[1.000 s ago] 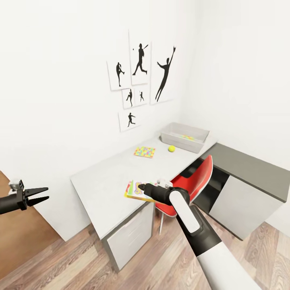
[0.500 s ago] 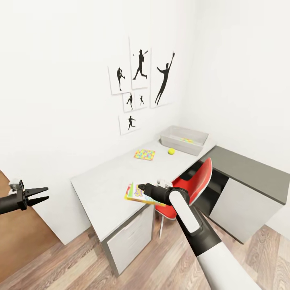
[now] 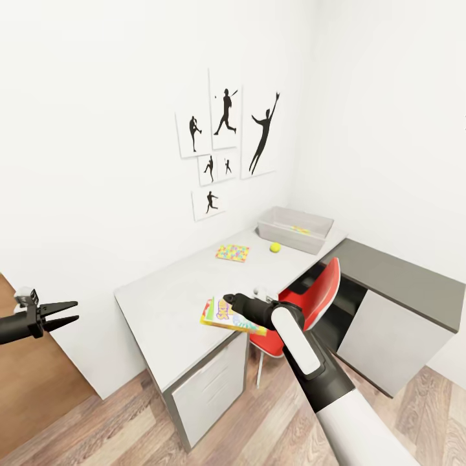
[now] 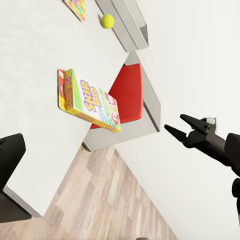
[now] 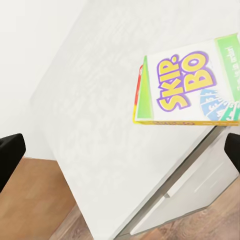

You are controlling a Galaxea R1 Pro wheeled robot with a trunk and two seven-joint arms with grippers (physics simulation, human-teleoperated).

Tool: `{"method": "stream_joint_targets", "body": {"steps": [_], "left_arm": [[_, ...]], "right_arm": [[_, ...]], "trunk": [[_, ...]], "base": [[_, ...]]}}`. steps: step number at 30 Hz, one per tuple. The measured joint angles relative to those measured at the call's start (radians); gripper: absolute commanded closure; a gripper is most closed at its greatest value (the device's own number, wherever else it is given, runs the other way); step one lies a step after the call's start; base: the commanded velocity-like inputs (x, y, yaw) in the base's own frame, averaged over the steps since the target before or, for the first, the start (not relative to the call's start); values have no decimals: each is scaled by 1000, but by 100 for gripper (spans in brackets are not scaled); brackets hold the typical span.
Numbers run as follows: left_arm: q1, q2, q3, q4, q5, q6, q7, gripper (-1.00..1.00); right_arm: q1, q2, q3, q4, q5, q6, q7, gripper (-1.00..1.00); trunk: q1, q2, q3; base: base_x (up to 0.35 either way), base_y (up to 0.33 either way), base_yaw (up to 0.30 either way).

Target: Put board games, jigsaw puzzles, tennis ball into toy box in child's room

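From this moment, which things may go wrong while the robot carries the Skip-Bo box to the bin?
1. The Skip-Bo box lies on the table, jutting over its edge; it may slip and fall.
2. The red chair stands close beside the right arm; the arm might hit it.
3. The tennis ball lies just before the toy box; a low pass could roll it away.
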Motion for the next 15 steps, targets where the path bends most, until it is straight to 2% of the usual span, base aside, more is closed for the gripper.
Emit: {"method": "stream_joint_targets", "body": {"steps": [15], "left_arm": [[-1, 1, 0, 0, 0, 0, 0, -100]], "right_arm": [[0, 1, -2, 1, 2, -11, 0, -100]], "trunk": [[0, 0, 21]], "base": [[0, 0, 16]]}}
